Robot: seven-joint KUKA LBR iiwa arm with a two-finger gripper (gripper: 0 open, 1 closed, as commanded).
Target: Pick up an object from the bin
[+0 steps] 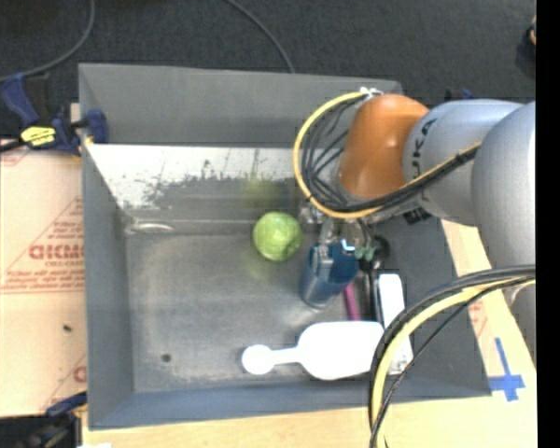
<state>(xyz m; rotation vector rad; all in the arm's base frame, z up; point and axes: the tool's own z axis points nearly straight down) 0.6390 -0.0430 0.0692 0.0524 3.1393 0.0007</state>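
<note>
Three lie close: round green ball (pixel 277 236), blue cylinder (pixel 319 280), flat white scoop (pixel 338 351).

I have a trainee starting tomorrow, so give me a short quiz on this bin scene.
1. Which thing lies closest to the pincer? A) red cube B) blue cylindrical thing C) yellow sponge
2. True or false: the green ball touches the scoop.
3. Fill in: the scoop by the lower wall of the bin is coloured ____.
Key: 1 B; 2 false; 3 white.
</note>
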